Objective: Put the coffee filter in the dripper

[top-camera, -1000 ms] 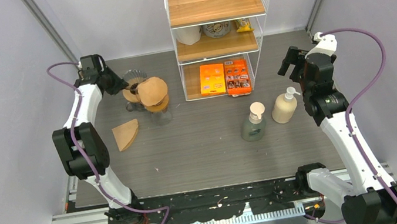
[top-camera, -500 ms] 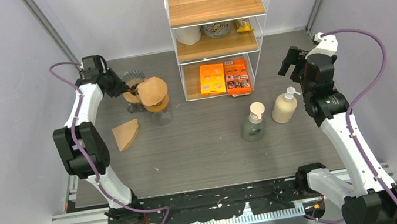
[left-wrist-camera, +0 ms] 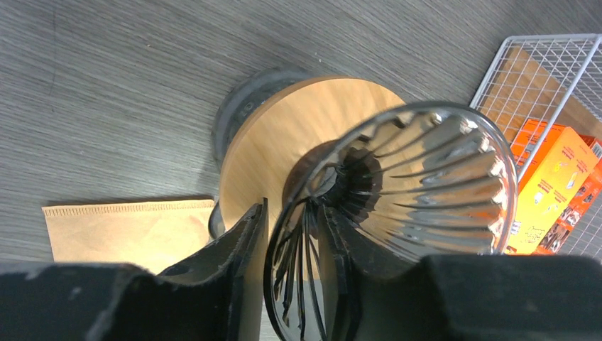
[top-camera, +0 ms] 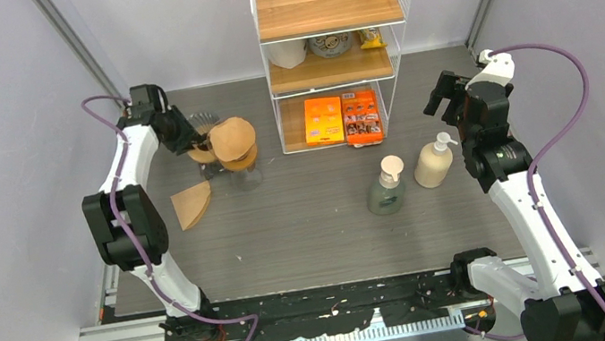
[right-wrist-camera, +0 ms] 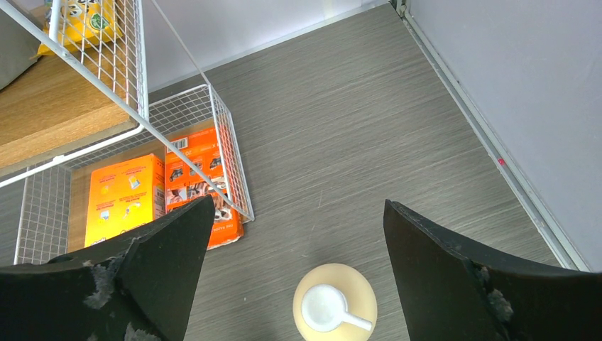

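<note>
A clear ribbed glass dripper (left-wrist-camera: pixel 419 185) with a round wooden collar (left-wrist-camera: pixel 284 135) is tilted at the back left of the table (top-camera: pixel 222 139). My left gripper (left-wrist-camera: pixel 294 213) is partly open around the dripper's glass rim, one finger inside and one outside; it also shows in the top view (top-camera: pixel 193 140). A brown paper coffee filter (top-camera: pixel 192 203) lies flat on the table in front of it, apart from the dripper, and shows in the left wrist view (left-wrist-camera: pixel 128 231). My right gripper (right-wrist-camera: pixel 298 227) is open and empty, high at the right (top-camera: pixel 443 95).
A wire-and-wood shelf rack (top-camera: pixel 334 39) stands at the back centre, with orange boxes (top-camera: pixel 342 119) on its bottom level. A cream pump bottle (top-camera: pixel 434 164) and a grey-green pump bottle (top-camera: pixel 386 187) stand right of centre. A glass vessel (top-camera: pixel 244 177) stands under the dripper's collar.
My left gripper has shifted slightly toward the front with the dripper's rim in it. The filter and the right arm have not moved.
</note>
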`<state>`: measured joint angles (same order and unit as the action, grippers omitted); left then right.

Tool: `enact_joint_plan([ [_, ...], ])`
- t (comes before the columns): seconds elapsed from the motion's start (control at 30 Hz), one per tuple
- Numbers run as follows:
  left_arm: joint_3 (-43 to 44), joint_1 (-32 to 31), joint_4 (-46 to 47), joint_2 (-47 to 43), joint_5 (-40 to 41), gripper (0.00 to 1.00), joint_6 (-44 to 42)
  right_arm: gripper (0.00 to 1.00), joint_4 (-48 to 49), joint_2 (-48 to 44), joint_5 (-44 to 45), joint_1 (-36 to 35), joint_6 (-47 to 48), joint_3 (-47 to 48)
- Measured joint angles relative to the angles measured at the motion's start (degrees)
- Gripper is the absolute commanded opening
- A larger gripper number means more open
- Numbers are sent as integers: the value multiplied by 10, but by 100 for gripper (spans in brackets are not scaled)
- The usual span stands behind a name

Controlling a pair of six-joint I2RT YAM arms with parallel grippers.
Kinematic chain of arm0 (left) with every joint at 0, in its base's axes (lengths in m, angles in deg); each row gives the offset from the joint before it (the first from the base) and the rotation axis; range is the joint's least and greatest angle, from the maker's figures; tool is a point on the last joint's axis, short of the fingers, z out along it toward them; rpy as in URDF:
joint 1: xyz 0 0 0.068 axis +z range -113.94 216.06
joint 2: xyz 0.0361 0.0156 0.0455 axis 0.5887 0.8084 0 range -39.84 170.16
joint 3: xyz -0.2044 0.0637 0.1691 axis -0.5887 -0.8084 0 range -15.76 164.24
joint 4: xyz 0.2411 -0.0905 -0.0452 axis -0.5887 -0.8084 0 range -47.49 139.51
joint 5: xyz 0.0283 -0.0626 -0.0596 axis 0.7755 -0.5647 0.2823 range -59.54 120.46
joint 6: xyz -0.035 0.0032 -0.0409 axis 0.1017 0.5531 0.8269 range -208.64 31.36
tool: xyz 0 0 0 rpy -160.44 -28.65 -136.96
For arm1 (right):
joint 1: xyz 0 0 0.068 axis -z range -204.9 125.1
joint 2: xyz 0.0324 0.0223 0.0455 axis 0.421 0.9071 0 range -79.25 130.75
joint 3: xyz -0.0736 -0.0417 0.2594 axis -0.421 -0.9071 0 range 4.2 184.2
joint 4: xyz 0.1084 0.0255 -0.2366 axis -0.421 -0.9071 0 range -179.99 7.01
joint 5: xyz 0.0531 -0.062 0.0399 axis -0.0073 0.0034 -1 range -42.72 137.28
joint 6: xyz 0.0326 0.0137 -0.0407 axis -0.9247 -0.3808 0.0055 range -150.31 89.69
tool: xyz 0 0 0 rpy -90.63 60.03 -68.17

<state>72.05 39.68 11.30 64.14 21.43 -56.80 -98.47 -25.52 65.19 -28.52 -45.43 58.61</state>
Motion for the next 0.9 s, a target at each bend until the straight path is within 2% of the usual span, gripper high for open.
enact_joint_plan([
  [0.2,22,-3,-13,0,-1,48,-9,96,0,0,0,0,0,0],
  [0.3,35,-3,-16,0,-2,62,-9,96,0,0,0,0,0,0],
  [0.47,44,-3,-19,-13,0,91,-15,95,0,0,0,0,0,0],
  [0.53,44,-3,-21,-25,4,99,-19,96,0,0,0,0,1,0],
  [0.73,24,3,-12,-98,16,100,-23,95,0,0,0,0,2,0],
  [0.9,-80,29,8,-195,46,100,-17,95,0,0,0,0,7,0],
])
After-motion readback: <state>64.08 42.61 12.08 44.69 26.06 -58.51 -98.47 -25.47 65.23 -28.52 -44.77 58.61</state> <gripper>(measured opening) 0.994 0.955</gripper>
